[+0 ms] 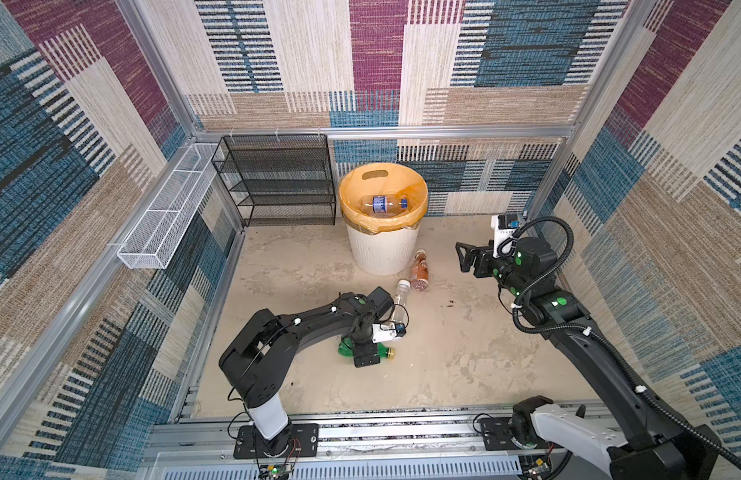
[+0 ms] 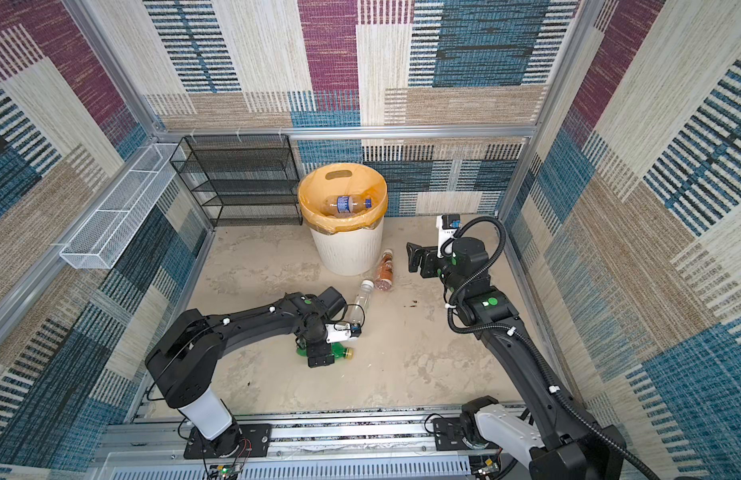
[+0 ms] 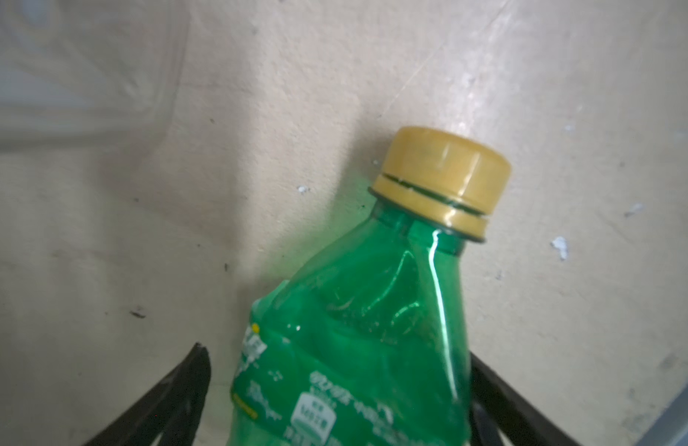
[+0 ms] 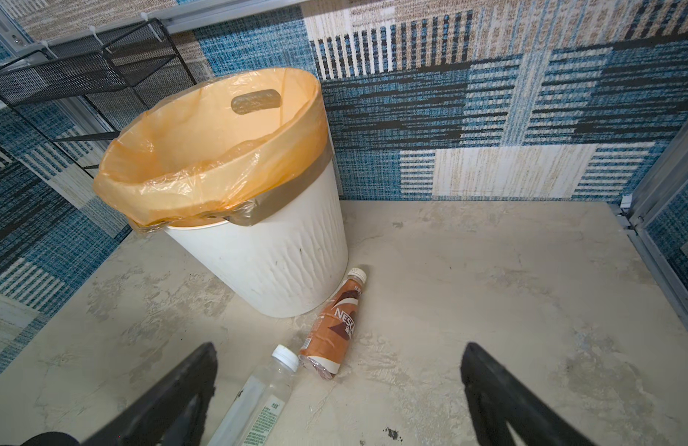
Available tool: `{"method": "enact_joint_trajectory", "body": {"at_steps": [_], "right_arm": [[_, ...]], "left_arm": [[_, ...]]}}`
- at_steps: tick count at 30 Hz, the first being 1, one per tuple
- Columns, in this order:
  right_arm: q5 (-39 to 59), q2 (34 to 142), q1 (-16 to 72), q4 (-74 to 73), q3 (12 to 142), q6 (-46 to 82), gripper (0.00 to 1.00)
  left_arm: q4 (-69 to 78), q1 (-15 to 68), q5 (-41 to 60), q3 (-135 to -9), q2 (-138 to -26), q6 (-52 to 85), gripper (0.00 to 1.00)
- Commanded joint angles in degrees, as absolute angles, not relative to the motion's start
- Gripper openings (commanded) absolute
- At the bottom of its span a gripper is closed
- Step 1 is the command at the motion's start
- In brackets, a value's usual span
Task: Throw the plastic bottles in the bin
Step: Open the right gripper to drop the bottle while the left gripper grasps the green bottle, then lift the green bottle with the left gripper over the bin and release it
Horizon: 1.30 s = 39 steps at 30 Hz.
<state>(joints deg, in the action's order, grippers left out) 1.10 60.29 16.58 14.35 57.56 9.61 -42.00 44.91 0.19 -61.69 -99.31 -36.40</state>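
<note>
The crumpled green bottle is straddled by the wide-open left gripper; it could be squirted sideways if pinched off-centre.

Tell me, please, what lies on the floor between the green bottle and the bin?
In both top views, a clear white-capped bottle lies between the green bottle and the bin; a brown-labelled bottle lies beside the bin's base.

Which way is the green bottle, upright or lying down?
Lying down: the green bottle rests on its side on the floor.
</note>
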Motion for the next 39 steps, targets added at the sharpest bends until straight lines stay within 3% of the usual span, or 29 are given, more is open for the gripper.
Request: {"method": "enact_joint_trajectory", "body": {"at_steps": [1,9,16,27,39], "right_arm": [[1.8,60.3,16.3,12.0,57.3,10.0,1.00],[2.0,60.2,16.0,10.2,55.8,11.1,0.98],[1.5,60.0,15.9,9.9,56.0,11.3,0.96],[0.4,60.6,15.9,8.3,56.1,11.6,0.95],[1.9,65.5,15.9,7.1,54.3,12.6,0.94]], "left_arm": [[-42.3,44.9,-1.8,-60.8,-99.3,-37.7,0.93],[-40.8,44.9,-1.2,-57.3,-95.0,-34.4,0.78],[-37.3,44.9,1.7,-53.6,-92.2,-30.1,0.55],[-28.6,43.7,6.8,-51.9,-81.1,-22.7,0.53],[-4.7,36.6,-3.2,-38.8,-42.4,-7.9,0.59]]}}
